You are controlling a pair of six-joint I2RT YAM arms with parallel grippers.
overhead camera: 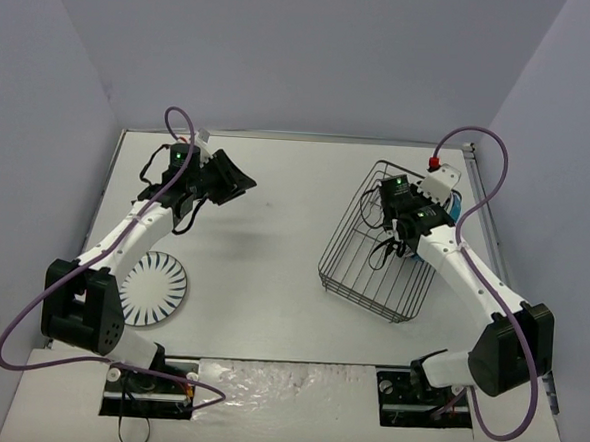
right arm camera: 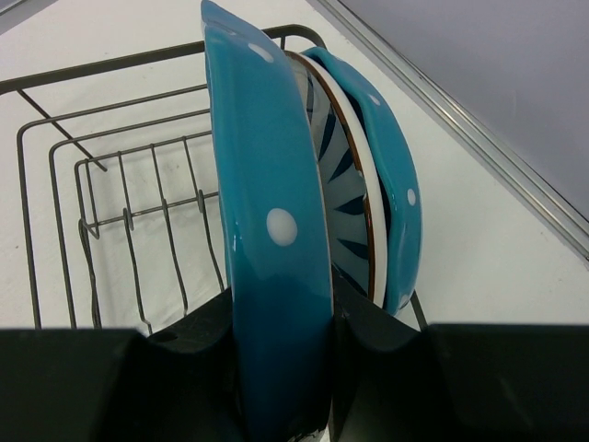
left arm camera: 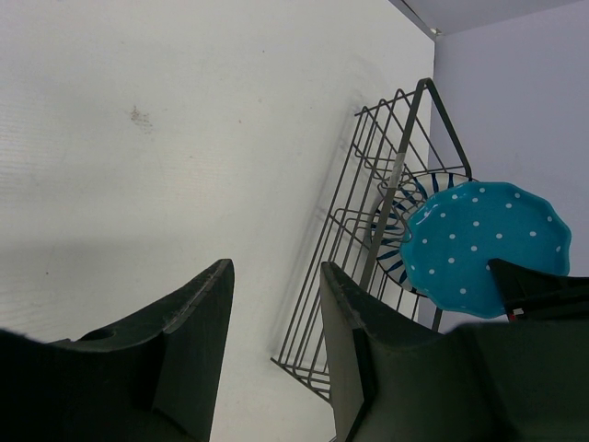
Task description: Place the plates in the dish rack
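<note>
The teal plate (right arm camera: pixel 276 230) stands on edge over the rack (right arm camera: pixel 101 67), pinched at its upper rim by the right gripper (right arm camera: pixel 281 322), whose fingers are closed on it from both faces. Its face runs parallel to the two plates standing in the rack: a striped plate (right arm camera: pixel 345 184) just beside it, then a second teal plate (right arm camera: pixel 396 203) beyond. The free slot looks to be straight below, on the open side of that row, so the move is probably a short drop along the plate's own plane. The fingers hide whether its rim sits between prongs.

The last plate (overhead camera: pixel 153 289), striped too, lies flat on the table (overhead camera: pixel 271 280) near the left arm's base, well apart from the rack. The left gripper (overhead camera: pixel 227 182) is the farther one; it hangs empty, jaws partly apart, pointing towards the rack.
</note>
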